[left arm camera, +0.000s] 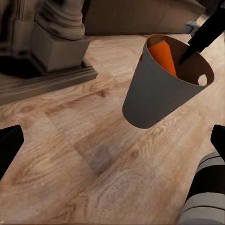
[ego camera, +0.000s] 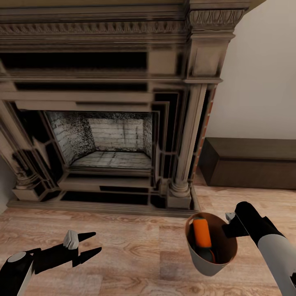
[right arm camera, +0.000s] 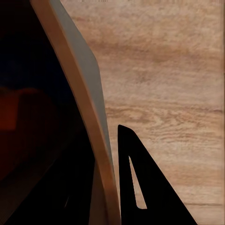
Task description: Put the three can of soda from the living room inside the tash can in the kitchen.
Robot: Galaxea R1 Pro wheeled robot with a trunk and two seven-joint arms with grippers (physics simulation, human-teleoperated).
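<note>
**Bin lifted off the floor, orange can inside**

On the left, the left gripper [ego camera: 88, 246] hung low over the wood floor [ego camera: 135, 250], its black fingers spread apart and holding nothing. Behind it stood the dark fireplace [ego camera: 111, 123], its hearth open and its column base [left arm camera: 61, 40] resting on the step.

Moving right: the grey bin [ego camera: 205, 259] was up in the air, tilted, clear of the boards, as the left wrist view [left arm camera: 154, 89] showed plainly. An orange can [ego camera: 202, 234] lay inside against the tan wall, seen too from the left wrist camera [left arm camera: 161, 54].

And at the right, the right gripper [ego camera: 228, 226] pinched the bin's rim [right arm camera: 79, 108], one finger [right arm camera: 140, 187] outside the wall, the other inside. Beyond that arm, a long dark bench [ego camera: 250, 162] sat against the pale wall.
</note>
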